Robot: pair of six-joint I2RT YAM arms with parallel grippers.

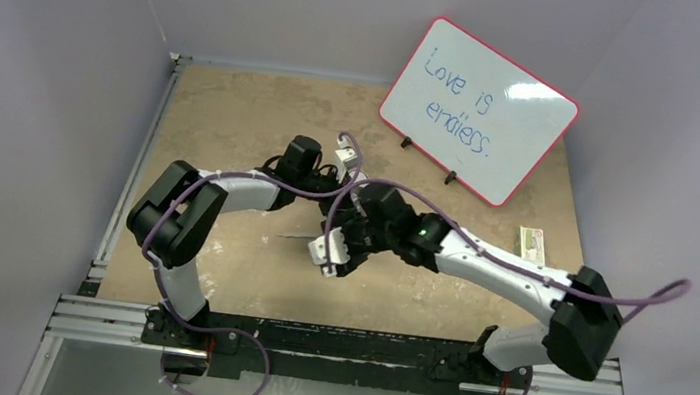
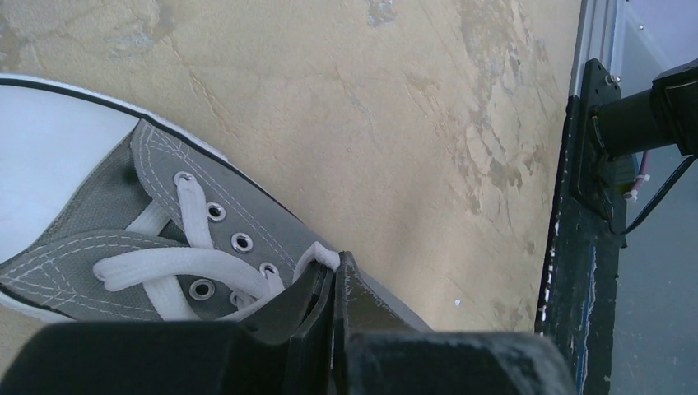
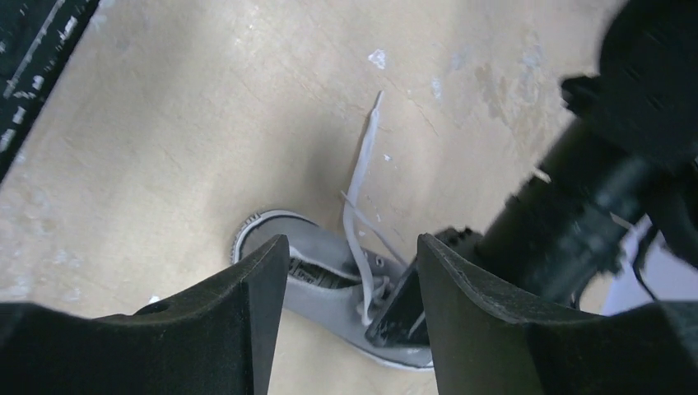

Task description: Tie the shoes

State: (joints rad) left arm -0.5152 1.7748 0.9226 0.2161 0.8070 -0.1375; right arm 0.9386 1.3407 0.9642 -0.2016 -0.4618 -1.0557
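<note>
The grey sneaker (image 2: 247, 210) with a white toe cap lies on the table, at the left of the left wrist view. My left gripper (image 2: 339, 262) is shut on a white lace (image 2: 325, 253) beside the eyelets. In the right wrist view the sneaker (image 3: 325, 247) lies below my right gripper (image 3: 350, 247), which is open, empty and held above it. A loose lace (image 3: 362, 164) trails away across the table. My left gripper's fingers (image 3: 403, 313) rest at the shoe's laces. In the top view both grippers meet mid-table and hide the shoe; the lace end (image 1: 296, 238) shows.
A whiteboard (image 1: 477, 112) with writing stands at the back right. A small box (image 1: 532, 243) lies by the right edge. The black frame rail (image 2: 588, 206) runs along the table's near edge.
</note>
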